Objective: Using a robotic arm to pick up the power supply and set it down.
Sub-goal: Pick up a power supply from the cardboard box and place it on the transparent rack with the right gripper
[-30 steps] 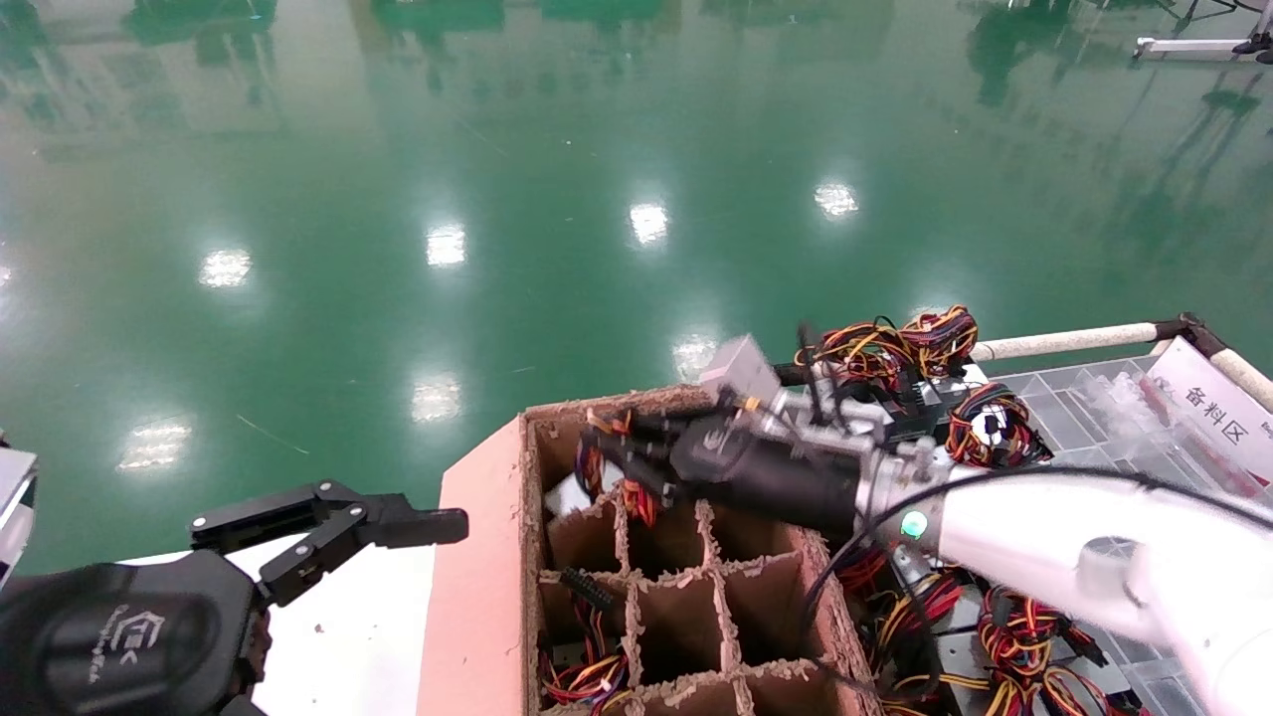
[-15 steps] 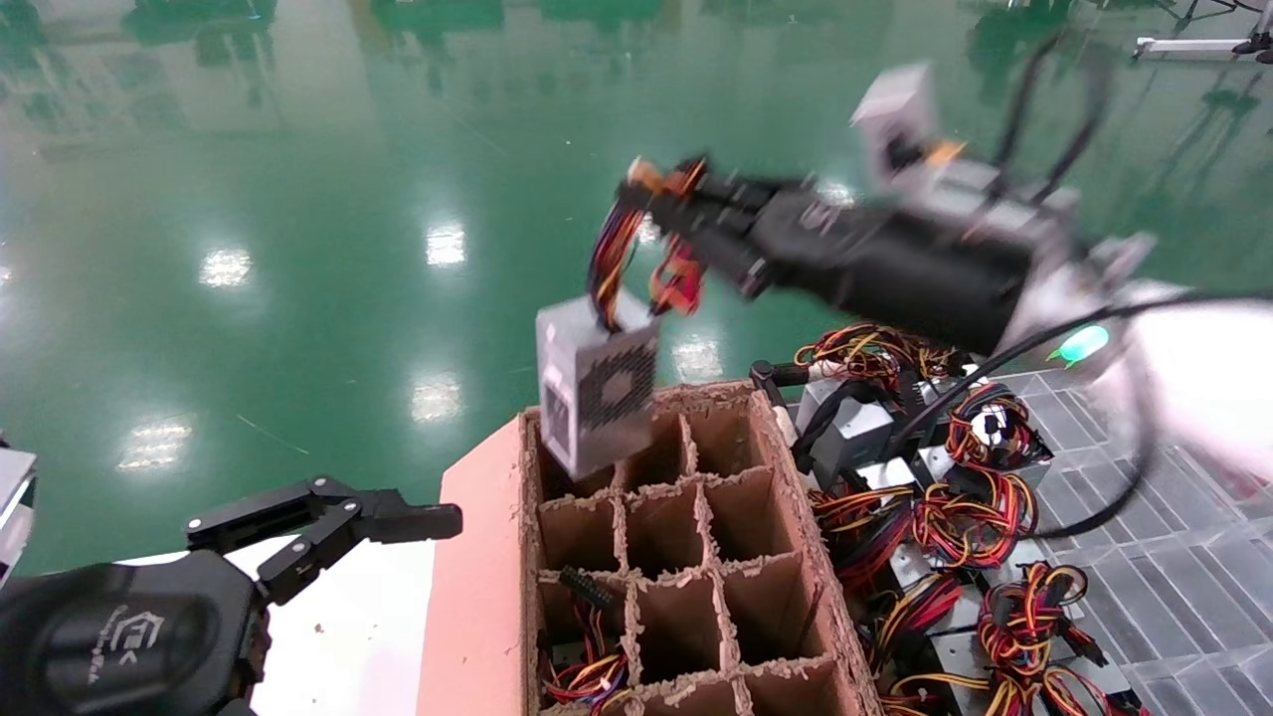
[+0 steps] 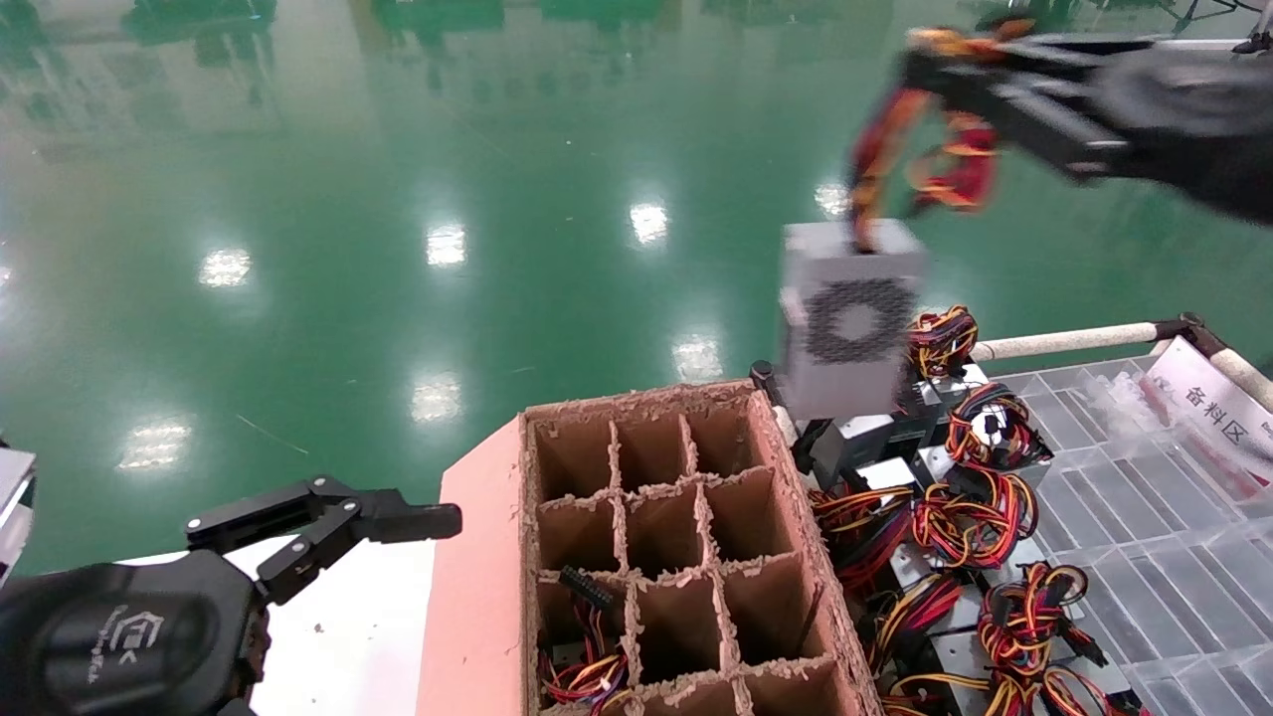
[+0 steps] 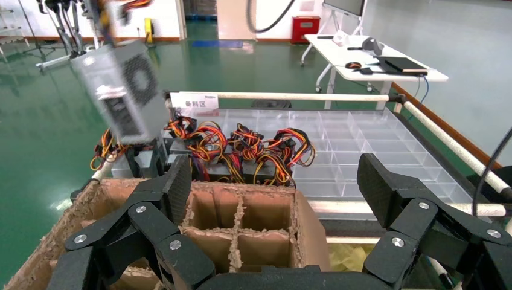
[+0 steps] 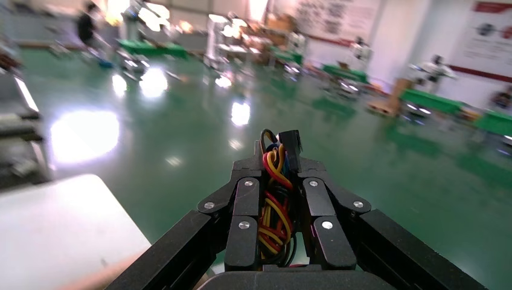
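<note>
My right gripper (image 3: pixel 940 62) is high at the upper right of the head view, shut on the power supply's red, yellow and black wire bundle (image 5: pixel 275 199). The power supply (image 3: pixel 850 318), a grey box with a round honeycomb vent, hangs below it by those wires, in the air past the far right corner of the cardboard box (image 3: pixel 530 557). It also shows in the left wrist view as the power supply (image 4: pixel 121 90), tilted. My left gripper (image 3: pixel 428 519) is parked low at the left, open (image 4: pixel 275 187) and holding nothing.
The cardboard box has a grid of cells; a near-left cell holds wires (image 3: pixel 587 676). Right of it, other grey boxes with coiled wire bundles (image 3: pixel 965 517) lie on a clear compartment tray (image 3: pixel 1164 517). A white rail (image 3: pixel 1064 341) and a sign (image 3: pixel 1213 408) border the tray.
My right gripper rose out of the box's far-left cell, pulling the power supply up by its wires, then swung it up and to the right. The left arm stayed still.
</note>
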Motion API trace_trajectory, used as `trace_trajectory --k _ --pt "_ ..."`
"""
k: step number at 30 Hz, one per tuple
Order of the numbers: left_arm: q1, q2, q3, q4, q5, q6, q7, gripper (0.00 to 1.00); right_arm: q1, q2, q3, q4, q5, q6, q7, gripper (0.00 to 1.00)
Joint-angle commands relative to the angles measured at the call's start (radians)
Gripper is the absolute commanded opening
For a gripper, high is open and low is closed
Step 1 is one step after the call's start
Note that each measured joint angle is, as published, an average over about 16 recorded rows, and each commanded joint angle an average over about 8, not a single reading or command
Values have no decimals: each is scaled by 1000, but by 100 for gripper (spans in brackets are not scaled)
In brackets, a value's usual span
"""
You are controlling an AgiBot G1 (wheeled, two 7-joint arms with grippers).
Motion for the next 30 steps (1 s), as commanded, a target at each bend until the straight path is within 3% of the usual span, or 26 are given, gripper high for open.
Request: trace_trajectory --k 1,8,15,30 --pt "0 0 0 0 0 0 0 100 10 58 -2 25 -8 -11 19 0" --pt "0 0 1 0 0 0 0 100 -18 254 -26 164 -11 -25 71 0" --pt "0 0 1 0 -1 0 1 100 -43 390 -75 291 -32 -25 34 0" --pt "0 -1 2 0 -1 -1 1 100 44 451 -196 390 -162 -22 -140 0"
